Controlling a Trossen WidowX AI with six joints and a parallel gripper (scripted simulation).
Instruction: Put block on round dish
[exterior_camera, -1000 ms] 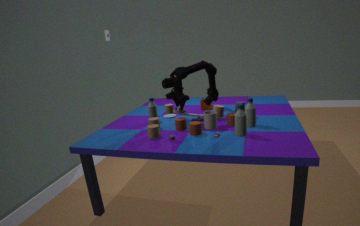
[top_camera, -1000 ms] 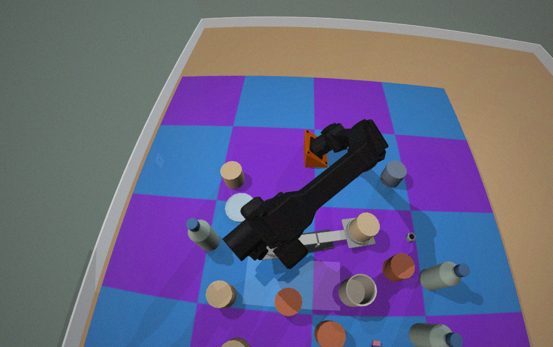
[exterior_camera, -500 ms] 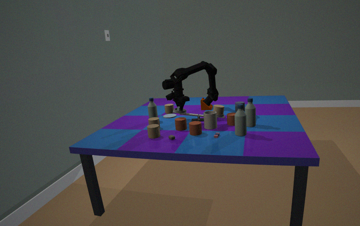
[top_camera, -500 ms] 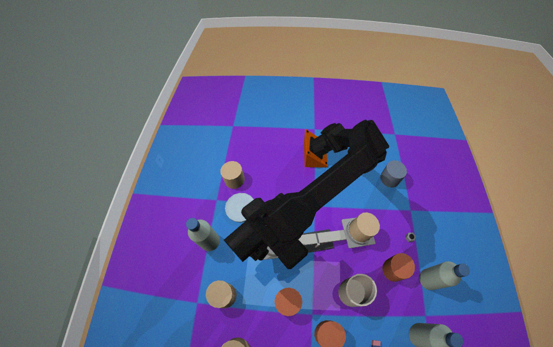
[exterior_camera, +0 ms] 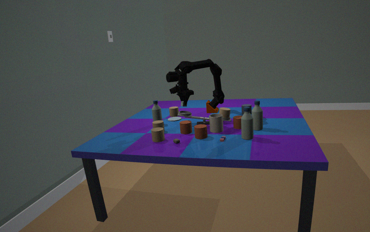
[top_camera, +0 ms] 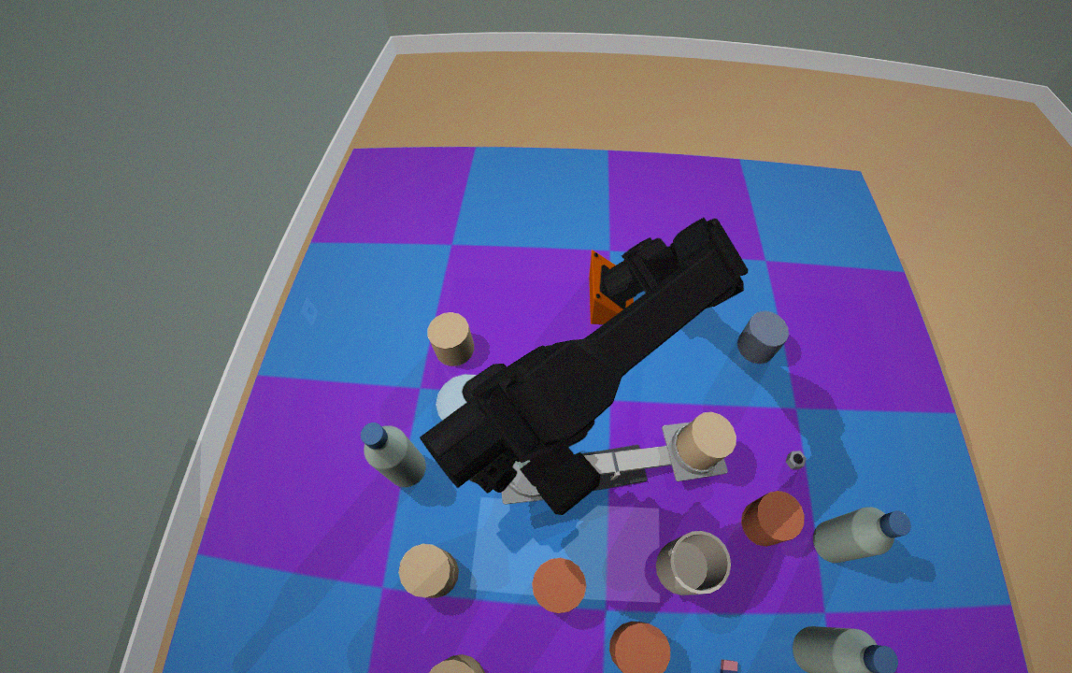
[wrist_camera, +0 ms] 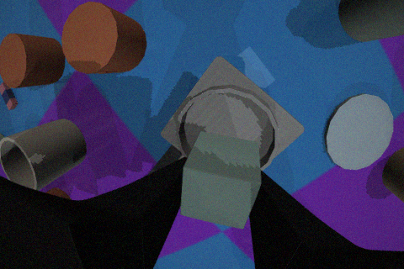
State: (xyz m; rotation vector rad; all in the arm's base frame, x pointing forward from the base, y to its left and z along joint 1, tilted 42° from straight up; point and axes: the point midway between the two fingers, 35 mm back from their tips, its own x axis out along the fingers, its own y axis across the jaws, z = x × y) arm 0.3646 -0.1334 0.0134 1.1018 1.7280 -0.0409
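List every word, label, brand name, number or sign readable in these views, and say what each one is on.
There is no readable text in any view.
The two grey bottles with blue caps bear no labels.
The tan cup on the balance, the other cups and the round dish are plain.
The pale green block held in the gripper shows plain faces.
The small white plate on the wall shows a dark mark only, no letters.
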